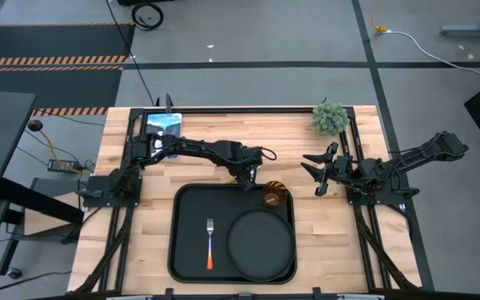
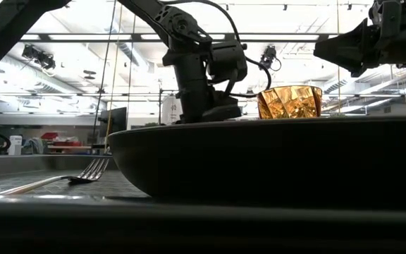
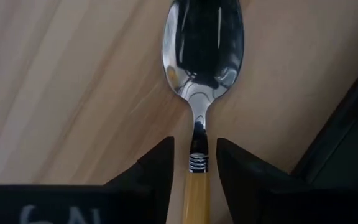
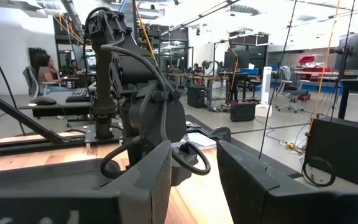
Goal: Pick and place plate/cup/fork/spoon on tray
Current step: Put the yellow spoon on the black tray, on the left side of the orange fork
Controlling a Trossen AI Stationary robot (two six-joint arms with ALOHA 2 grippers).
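Observation:
The spoon (image 3: 202,56) lies on the wood table, bowl up, just beyond the tray's far rim (image 3: 353,137). My left gripper (image 3: 196,146) points down over it (image 1: 247,177), open, with one finger on either side of the orange handle (image 3: 197,186) and a gap showing on both sides. The black tray (image 1: 177,250) holds the fork (image 1: 210,242), the round black plate (image 1: 261,242) and the amber cup (image 1: 274,196) at its far right corner. My right gripper (image 1: 313,172) hangs open and empty above the table, right of the tray.
A small green plant (image 1: 330,118) stands at the table's far right. A blue-and-black box (image 1: 163,125) sits at the far left by the left arm's base. Bare wood lies left and right of the tray.

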